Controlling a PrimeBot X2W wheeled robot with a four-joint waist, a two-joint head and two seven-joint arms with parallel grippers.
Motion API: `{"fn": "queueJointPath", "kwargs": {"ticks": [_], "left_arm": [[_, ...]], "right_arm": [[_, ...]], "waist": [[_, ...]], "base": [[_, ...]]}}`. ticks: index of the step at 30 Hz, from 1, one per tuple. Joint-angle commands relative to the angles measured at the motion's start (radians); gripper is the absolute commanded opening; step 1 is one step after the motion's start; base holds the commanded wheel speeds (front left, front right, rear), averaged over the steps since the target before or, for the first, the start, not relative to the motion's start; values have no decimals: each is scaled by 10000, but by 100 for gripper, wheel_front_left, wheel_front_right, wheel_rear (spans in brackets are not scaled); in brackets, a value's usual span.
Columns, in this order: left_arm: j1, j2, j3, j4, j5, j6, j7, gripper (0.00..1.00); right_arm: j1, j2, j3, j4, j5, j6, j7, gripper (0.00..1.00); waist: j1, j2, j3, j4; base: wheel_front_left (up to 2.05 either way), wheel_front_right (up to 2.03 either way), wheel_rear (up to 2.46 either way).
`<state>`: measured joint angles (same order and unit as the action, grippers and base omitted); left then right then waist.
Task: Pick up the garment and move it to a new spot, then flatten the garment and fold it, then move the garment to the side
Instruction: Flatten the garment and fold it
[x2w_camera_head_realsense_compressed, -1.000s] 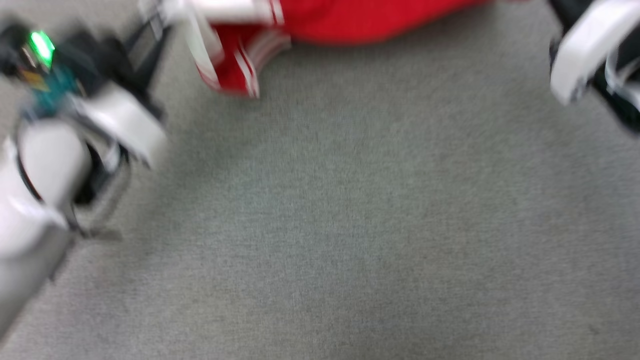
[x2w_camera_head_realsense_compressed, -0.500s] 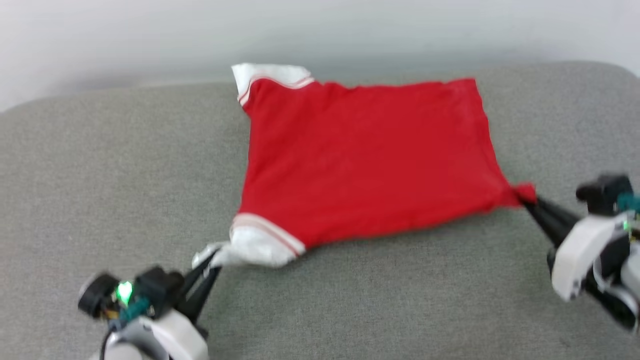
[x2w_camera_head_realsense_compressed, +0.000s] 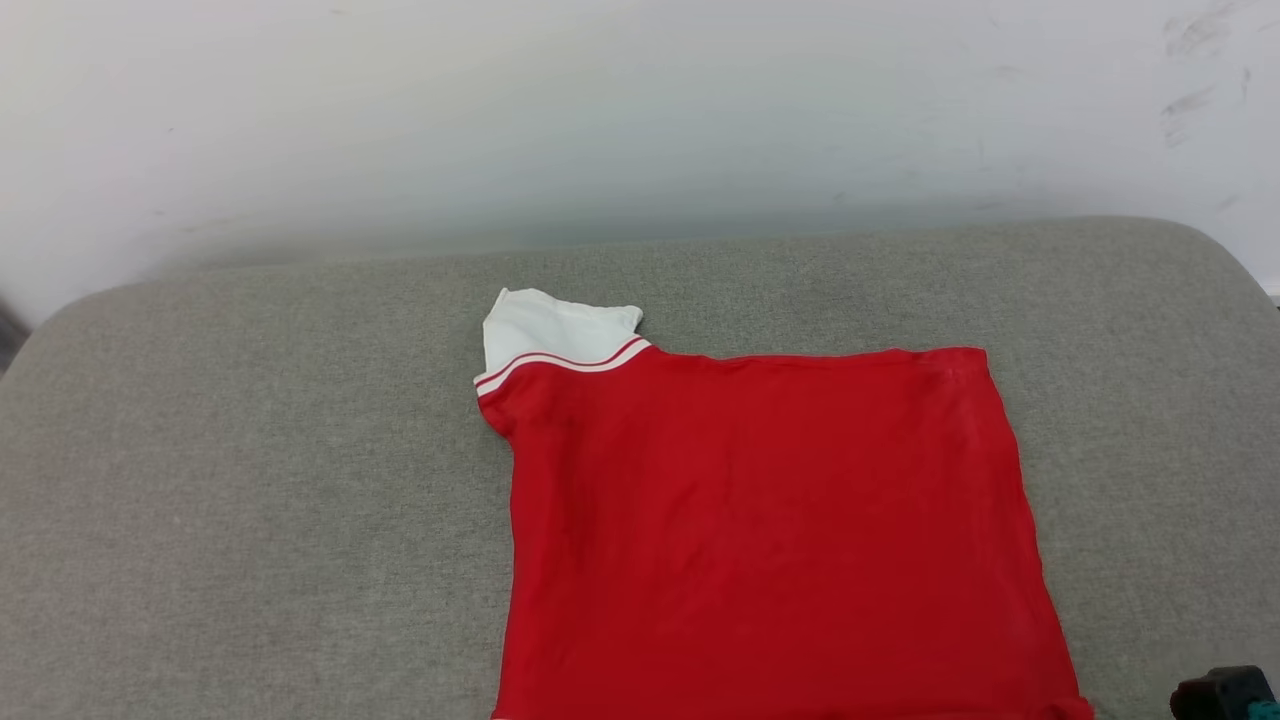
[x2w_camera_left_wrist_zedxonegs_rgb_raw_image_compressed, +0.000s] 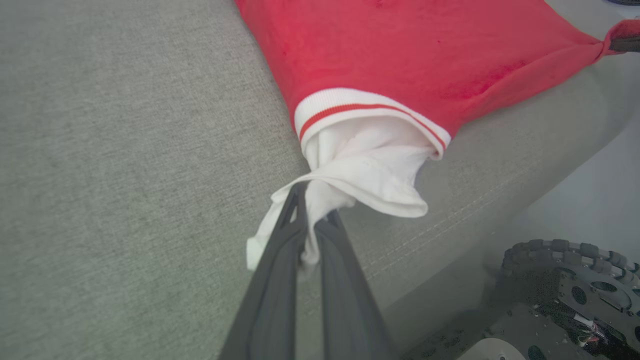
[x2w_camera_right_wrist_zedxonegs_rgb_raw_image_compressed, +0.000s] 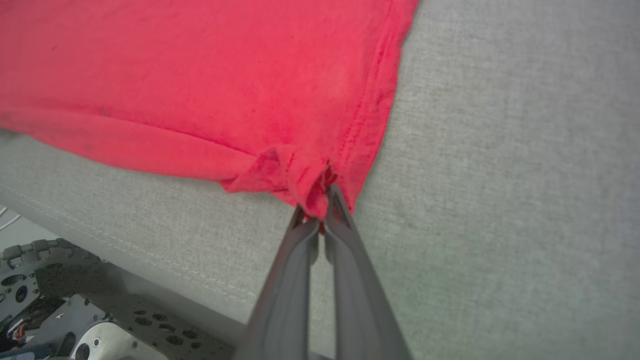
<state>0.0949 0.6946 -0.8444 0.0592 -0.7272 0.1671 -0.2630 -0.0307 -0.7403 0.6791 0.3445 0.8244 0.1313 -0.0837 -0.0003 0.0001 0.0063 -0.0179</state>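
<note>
My left claw (x2w_camera_left_wrist_zedxonegs_rgb_raw_image_compressed: 315, 206) and right claw (x2w_camera_right_wrist_zedxonegs_rgb_raw_image_compressed: 320, 205) stay clamped on the garment (x2w_camera_head_realsense_compressed: 760, 520), now stretched flat across the grey cushion (x2w_camera_head_realsense_compressed: 250, 480), ready for folding.

Red garment (x2w_camera_head_realsense_compressed: 770, 530), white red-striped cuffs, grey cushion (x2w_camera_head_realsense_compressed: 250, 480).

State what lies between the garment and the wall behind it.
Bare grey cushion separates the garment from the wall, as the head view shows.

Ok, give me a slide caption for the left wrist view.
Left claw shut on the white sleeve of the red garment, spread across the grey cushion.
</note>
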Motion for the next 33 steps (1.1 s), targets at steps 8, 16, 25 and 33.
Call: {"fn": "queueJointPath", "kwargs": {"ticks": [8,16,25,33], "left_arm": [[-360,-121,243,163,472,-260,-24,0],[-2524,30,371,290,1193,-975,403,0],[-4678,-154,643,1167,1413,-1584,930,0],[-5818,-699,435,2932,1553,-2280,773,0]], "right_arm": [[787,462,-1656,-912,-815,-11,843,0],[219,891,-3075,-1941,-1499,-9,1728,0],[-1341,1363,-3370,-2069,-1916,-9,2565,0],[-2839,1852,-2829,-339,-2084,-9,2674,0]], "waist": [[3,-1,134,36],[3,-1,728,21],[3,-1,2024,-409],[3,-1,2991,-500]], "base": [[0,0,0],[0,0,0],[0,0,0],[0,0,0]]}}
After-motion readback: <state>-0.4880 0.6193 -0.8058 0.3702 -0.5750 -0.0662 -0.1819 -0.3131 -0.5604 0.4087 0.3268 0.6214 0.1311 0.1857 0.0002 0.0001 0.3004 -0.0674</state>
